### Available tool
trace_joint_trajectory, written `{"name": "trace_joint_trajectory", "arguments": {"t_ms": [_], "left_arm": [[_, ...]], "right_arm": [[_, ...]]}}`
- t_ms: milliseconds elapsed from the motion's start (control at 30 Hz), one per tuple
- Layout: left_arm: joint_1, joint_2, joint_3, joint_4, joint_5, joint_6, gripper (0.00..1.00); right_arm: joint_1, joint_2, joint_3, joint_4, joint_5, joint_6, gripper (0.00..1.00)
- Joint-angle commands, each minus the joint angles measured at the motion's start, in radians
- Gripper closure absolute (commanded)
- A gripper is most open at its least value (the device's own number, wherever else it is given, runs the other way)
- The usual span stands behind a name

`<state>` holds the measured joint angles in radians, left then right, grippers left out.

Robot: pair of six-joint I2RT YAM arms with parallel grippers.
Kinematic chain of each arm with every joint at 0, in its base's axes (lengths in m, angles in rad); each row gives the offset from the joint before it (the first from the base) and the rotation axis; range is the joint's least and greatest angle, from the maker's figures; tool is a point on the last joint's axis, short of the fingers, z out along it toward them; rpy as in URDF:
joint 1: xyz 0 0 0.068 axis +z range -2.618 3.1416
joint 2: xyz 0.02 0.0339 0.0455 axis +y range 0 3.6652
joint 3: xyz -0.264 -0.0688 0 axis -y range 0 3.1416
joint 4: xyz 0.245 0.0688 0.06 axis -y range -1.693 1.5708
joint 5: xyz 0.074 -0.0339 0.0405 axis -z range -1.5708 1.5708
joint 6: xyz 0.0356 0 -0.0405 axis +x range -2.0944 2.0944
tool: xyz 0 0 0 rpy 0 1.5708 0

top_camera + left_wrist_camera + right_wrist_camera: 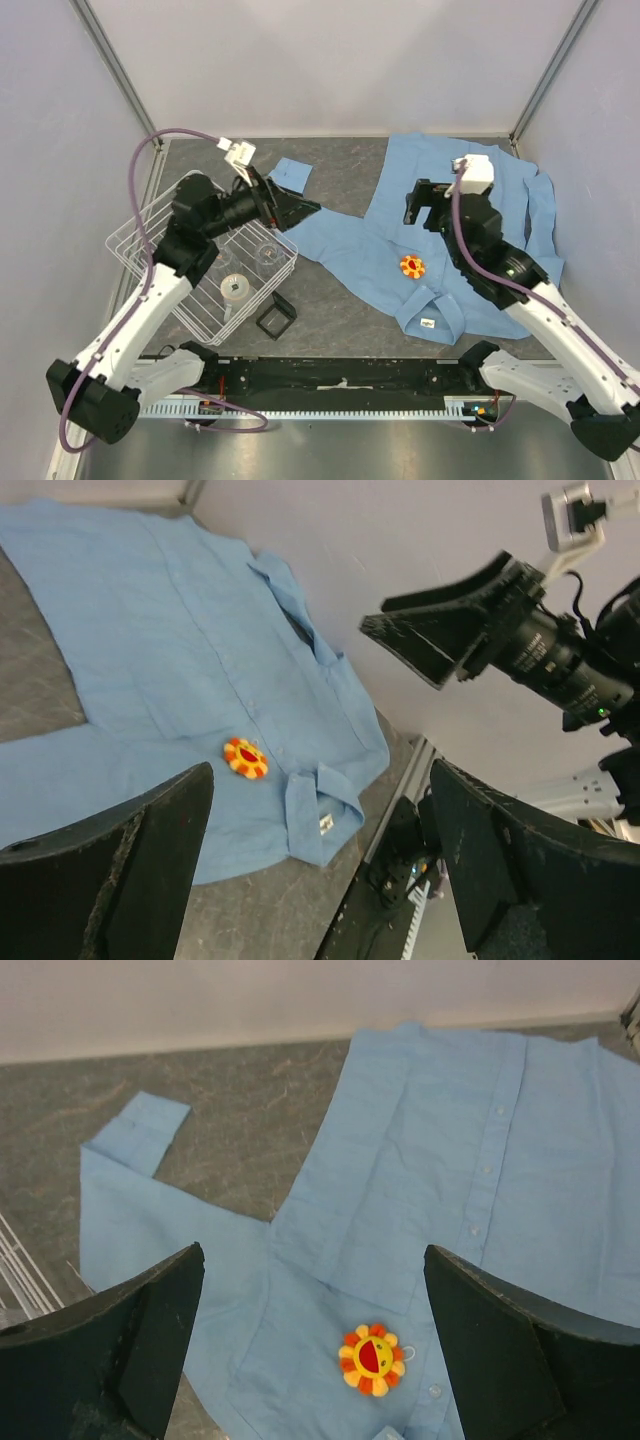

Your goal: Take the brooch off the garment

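Note:
The light blue shirt [470,240] lies flat on the right half of the table, collar and white label [427,322] towards the near edge. The flower brooch [412,266], orange-yellow petals with a red centre, is pinned on its chest. It shows in the left wrist view [245,758] and the right wrist view [372,1358]. My right gripper [422,210] hovers open and empty above the shirt [430,1190], just beyond the brooch. My left gripper [300,212] is open and empty above the shirt's left sleeve, well left of the brooch, facing the shirt [150,630].
A white wire basket [150,250] stands at the left with two round silvery discs [233,287] in it. A black square frame [276,316] lies on the table near the basket. Grey walls close in the back and both sides.

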<state>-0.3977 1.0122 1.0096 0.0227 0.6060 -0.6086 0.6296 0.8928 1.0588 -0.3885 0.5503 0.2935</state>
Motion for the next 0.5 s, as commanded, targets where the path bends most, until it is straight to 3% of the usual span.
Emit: {"name": "trace_joint_trajectory", "arguments": {"t_ms": [0,167,200,467], "left_arm": [[-0.111,0.092,-0.065,0.136,-0.026,-0.003,0.05],[-0.223,0.271,-0.065,0.204,-0.072,0.048,0.10],[-0.254,0.307,-0.049,0.204,-0.087,0.061,0.15],[-0.365,0.765,0.217,0.204,-0.149,0.202,0.27]], "right_arm": [[-0.004,0.069,-0.043,-0.032,-0.015,0.068,0.02],[-0.004,0.133,-0.111,-0.047,-0.079,0.114,0.02],[-0.005,0.142,-0.123,-0.052,-0.081,0.125,0.02],[-0.093,0.239,-0.243,-0.044,-0.121,0.275,0.02]]}}
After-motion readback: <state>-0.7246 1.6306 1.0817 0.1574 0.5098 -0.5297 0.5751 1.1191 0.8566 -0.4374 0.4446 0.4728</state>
